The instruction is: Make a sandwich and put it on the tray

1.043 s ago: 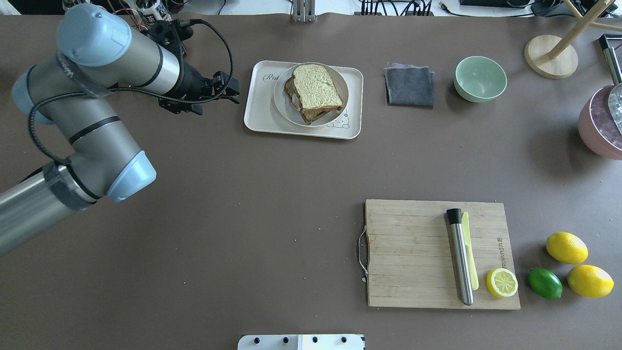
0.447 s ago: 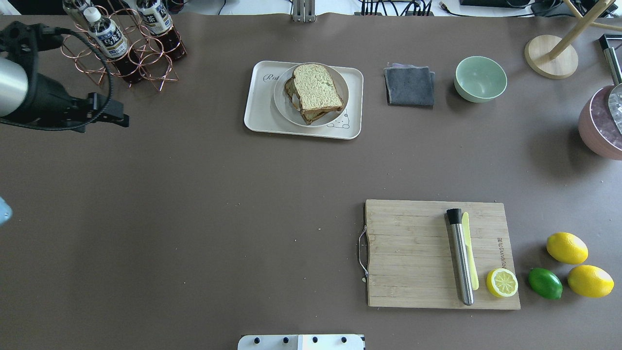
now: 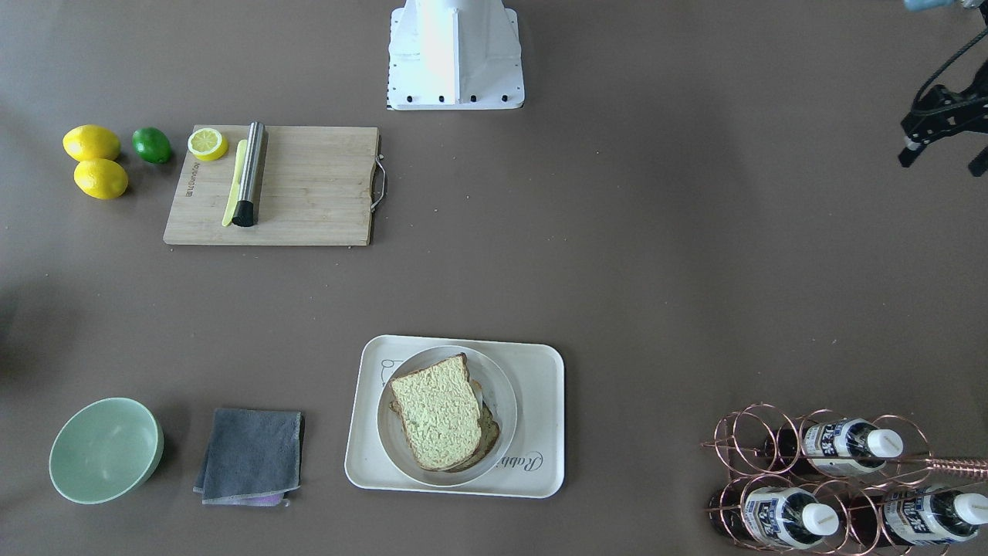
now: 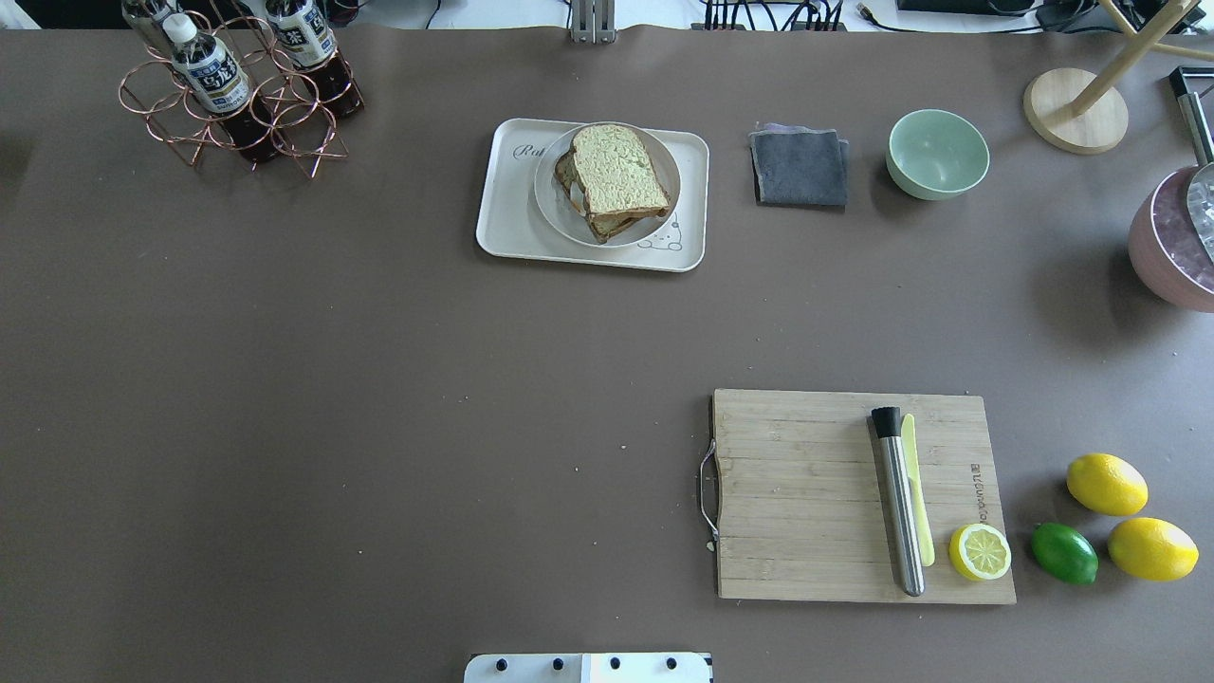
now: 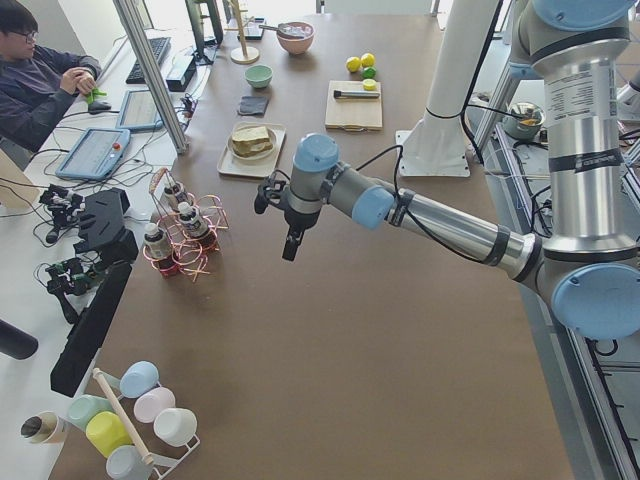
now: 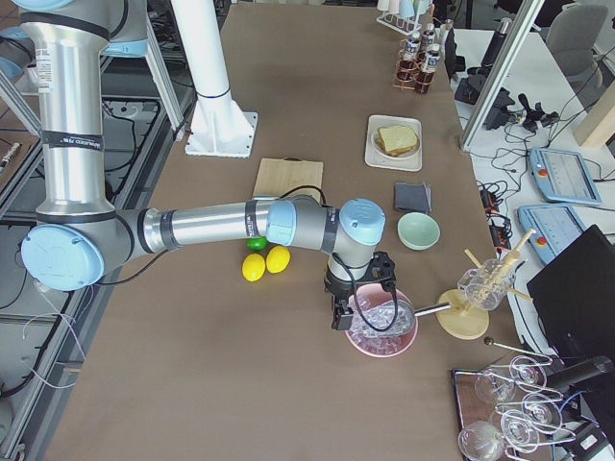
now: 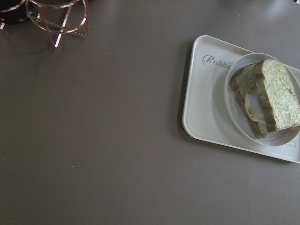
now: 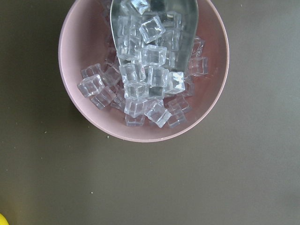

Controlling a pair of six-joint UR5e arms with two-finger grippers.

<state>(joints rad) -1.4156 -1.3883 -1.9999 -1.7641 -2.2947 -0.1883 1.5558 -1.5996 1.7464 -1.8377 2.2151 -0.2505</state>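
Note:
The sandwich (image 4: 618,175), two toast slices with a bit of white egg between them (image 7: 253,107), lies on a round white plate (image 4: 555,211). The plate stands on the cream tray (image 4: 507,232) at the far middle of the table. My left gripper (image 3: 943,161) hangs open and empty at the table's left end, far from the tray. Its wrist view shows the tray (image 7: 206,108) and sandwich (image 7: 274,96) off to one side. My right gripper (image 6: 338,312) shows only in the exterior right view, above a pink bowl of ice; it is open.
A copper rack of bottles (image 4: 237,85) stands at the far left. A grey cloth (image 4: 800,168) and a green bowl (image 4: 937,154) lie right of the tray. A cutting board (image 4: 797,493) holds a steel muddler and half lemon. The pink ice bowl (image 4: 1171,242) is at the right edge.
My left arm has drawn back to the left, out of the overhead view, uncovering the bottle rack. The sandwich, plate and tray have not moved.

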